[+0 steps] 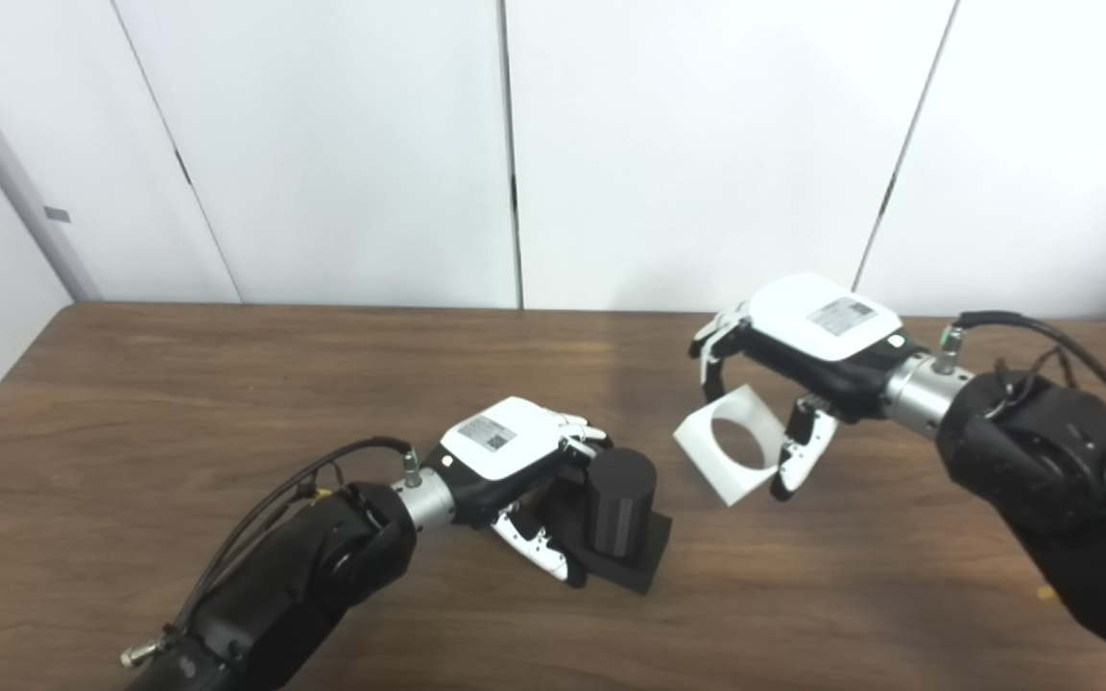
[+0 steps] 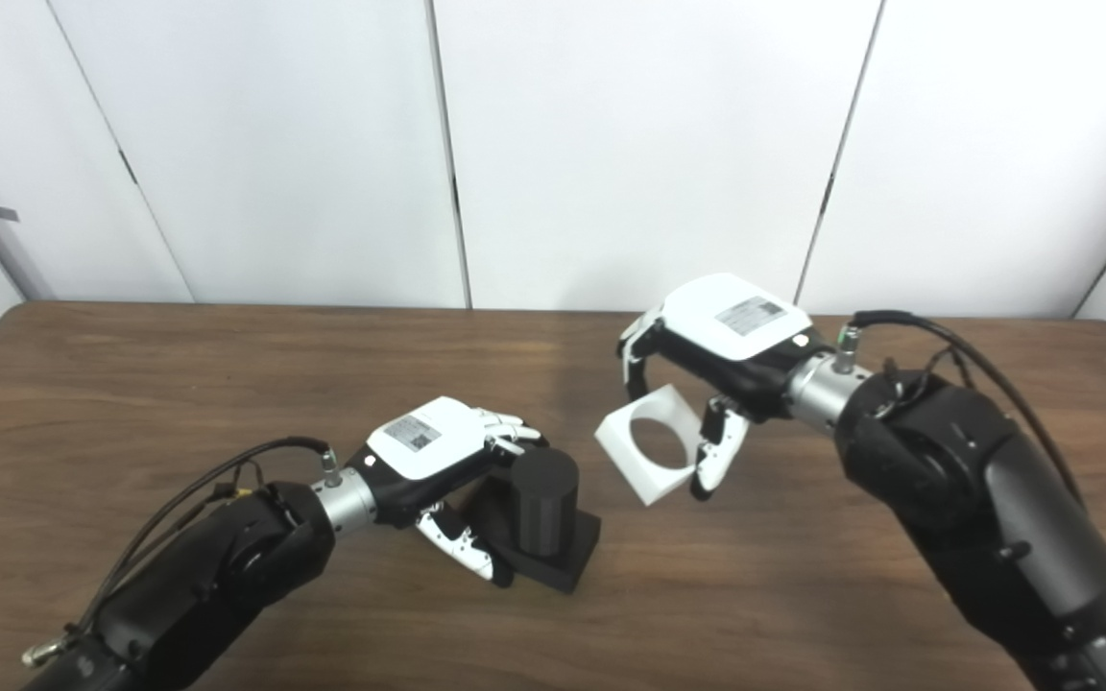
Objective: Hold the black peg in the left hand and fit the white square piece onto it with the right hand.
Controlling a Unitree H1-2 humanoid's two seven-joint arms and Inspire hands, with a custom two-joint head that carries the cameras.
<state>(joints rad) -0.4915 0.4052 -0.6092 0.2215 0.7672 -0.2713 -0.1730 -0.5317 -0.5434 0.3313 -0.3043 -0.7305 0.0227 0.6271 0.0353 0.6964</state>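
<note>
- Left eye view: the black peg, an upright cylinder on a square black base, stands on the wooden table. The left hand is clamped round it from the peg's left side, fingers behind the cylinder and thumb low against the base.
- The white square piece hangs tilted in the air to the right of the peg and near it, not touching. The right hand is closed on it from above, fingers on its far edge and thumb on its near right edge.
- Risk, as I judge it: the piece's round hole faces the camera, not downward, so unless it is levelled the rim may catch the peg's top and jam or slip out of the light pinch.
- Right eye view: same layout; the piece sits right of the peg, slightly higher than its top, with a clear gap between.
- Left fingers curling over the peg's far side might block the piece's descent.
</note>
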